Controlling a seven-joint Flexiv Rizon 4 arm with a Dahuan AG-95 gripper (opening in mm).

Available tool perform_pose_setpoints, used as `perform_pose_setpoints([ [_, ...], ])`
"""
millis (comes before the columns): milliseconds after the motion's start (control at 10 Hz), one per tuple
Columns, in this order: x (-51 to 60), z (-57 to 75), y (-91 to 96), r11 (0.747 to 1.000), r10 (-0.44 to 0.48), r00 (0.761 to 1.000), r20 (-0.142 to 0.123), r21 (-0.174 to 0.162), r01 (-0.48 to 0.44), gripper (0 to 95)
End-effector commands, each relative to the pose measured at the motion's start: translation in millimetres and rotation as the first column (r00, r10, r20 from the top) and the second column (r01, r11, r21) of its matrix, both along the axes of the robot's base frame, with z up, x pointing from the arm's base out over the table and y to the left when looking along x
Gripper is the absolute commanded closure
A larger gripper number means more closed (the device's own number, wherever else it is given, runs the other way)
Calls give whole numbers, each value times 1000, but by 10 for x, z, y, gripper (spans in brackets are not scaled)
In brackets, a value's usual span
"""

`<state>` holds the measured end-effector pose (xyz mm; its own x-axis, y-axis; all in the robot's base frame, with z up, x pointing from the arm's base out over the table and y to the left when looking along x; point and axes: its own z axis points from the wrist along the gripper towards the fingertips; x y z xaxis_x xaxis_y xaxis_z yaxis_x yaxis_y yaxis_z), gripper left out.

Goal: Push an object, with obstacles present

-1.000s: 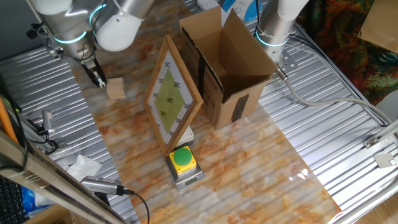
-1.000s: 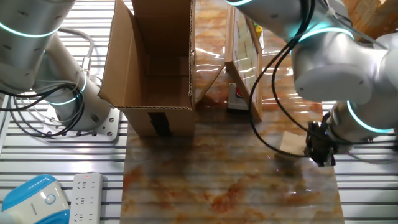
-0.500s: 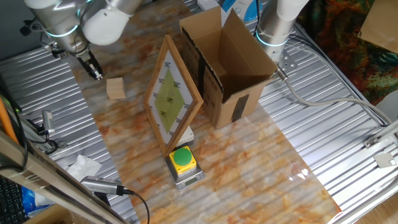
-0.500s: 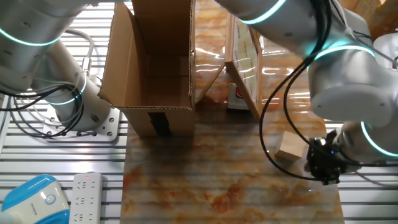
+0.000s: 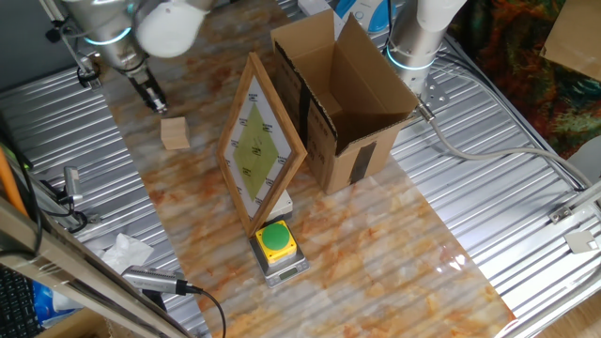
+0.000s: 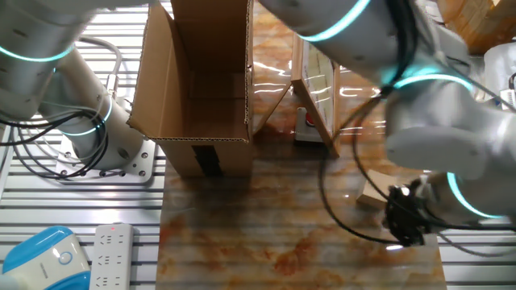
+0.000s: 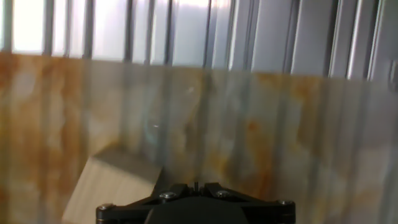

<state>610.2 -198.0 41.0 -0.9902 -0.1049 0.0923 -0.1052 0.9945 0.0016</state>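
The wooden cube [image 5: 174, 133] sits on the table [image 5: 376, 244] near its far-left corner, apart from the gripper [image 5: 153, 99], whose fingers look pressed together, holding nothing. A push toward the framed board [image 5: 258, 141] could, I judge, jam the cube against its edge or tip it. The cardboard box [image 5: 343, 94] and push-button [image 5: 276, 240] stand beyond; open room lies along the table's left strip.

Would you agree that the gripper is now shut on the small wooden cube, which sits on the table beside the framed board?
Not quite: the gripper is not holding the small wooden cube. One fixed view shows it apart from the cube, which lies free on the table beside the framed board. The rest stands.
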Motion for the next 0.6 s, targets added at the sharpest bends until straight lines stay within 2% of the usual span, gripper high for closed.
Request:
perform_pose_setpoints([
  [100,-49,-24,20,1000,-9,1000,-1,1,9,950],
  [300,-113,-40,74,1000,-25,1000,0,0,25,950],
  [500,-117,-52,120,998,-57,998,3,3,57,950],
  [600,-116,-51,124,995,-94,996,2,20,94,950],
])
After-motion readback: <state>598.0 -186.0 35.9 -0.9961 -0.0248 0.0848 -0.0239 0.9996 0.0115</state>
